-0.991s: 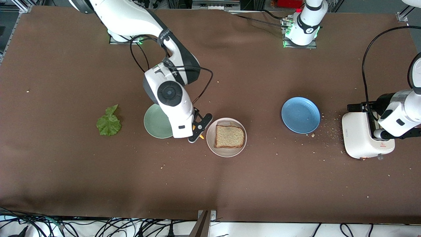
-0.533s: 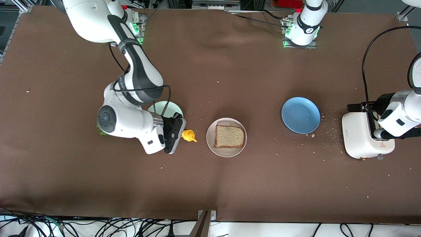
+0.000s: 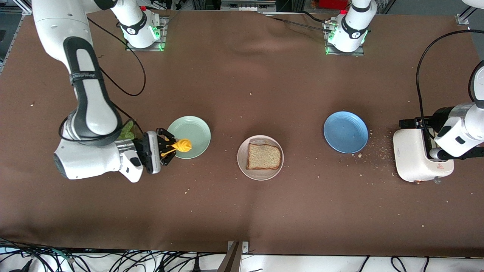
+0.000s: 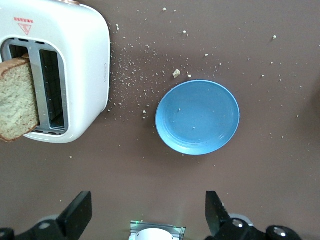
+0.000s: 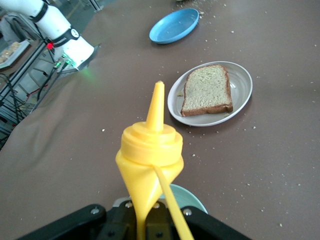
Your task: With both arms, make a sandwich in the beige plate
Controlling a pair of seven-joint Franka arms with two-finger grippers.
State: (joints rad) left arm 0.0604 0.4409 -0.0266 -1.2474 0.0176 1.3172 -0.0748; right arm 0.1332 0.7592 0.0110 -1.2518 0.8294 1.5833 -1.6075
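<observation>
The beige plate lies mid-table with one brown bread slice on it; both show in the right wrist view, plate and slice. My right gripper is shut on a yellow squeeze bottle, held sideways over the mint-green plate's edge; the bottle fills the right wrist view. The green lettuce leaf is mostly hidden by the right arm. A second bread slice stands in the toaster. My left gripper is open and empty, up over the toaster.
A mint-green plate lies beside the beige plate toward the right arm's end. A blue plate lies toward the left arm's end, with crumbs between it and the toaster. My left arm's black cable loops above the toaster.
My right arm has swung away from the beige plate toward its own end of the table, carrying the yellow bottle over the mint-green plate's edge. The left arm has not moved.
</observation>
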